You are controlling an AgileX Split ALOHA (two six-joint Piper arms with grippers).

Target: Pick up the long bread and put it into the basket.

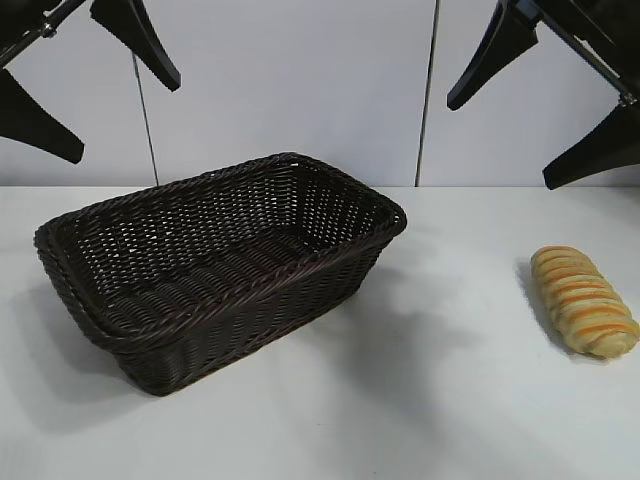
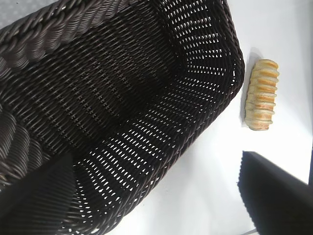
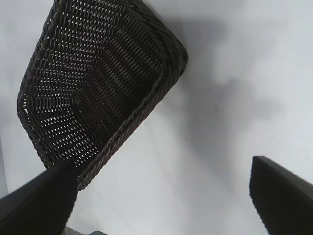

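The long bread [image 1: 583, 300], a ridged golden loaf, lies on the white table at the right, well apart from the basket [image 1: 250, 165]. The dark wicker basket stands left of centre and holds nothing. My left gripper [image 1: 122, 120] hangs high above the basket's left end, open and holding nothing. Its wrist view looks down into the basket [image 2: 49, 24] with the bread [image 2: 262, 94] beyond the far wall, at the upper right of the view. My right gripper [image 1: 502, 143] hangs high at the right, open and holding nothing. The right wrist view shows that gripper [image 3: 161, 196], bare table and the basket [image 3: 132, 122]; the bread is out of that view.
The white table [image 1: 420, 400] runs bare between basket and bread and along the front. A pale panelled wall [image 1: 300, 80] stands behind the table.
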